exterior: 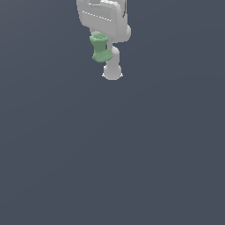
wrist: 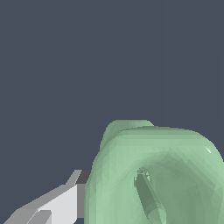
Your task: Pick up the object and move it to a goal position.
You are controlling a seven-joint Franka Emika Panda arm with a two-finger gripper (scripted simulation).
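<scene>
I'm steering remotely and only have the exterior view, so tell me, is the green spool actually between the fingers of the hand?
Observer: The wrist view shows one finger pressed against the side of the green spool. The other finger is hidden behind it, so I cannot confirm both.
Operator: Which end of the spool faces the wrist camera?
Observer: The hollow end. You look straight into its open cavity, with the rounded rim filling much of the picture.
Operator: Anything under it that I should watch for?
Observer: No. Beyond the spool, the wrist view shows only the plain dark surface.
</scene>
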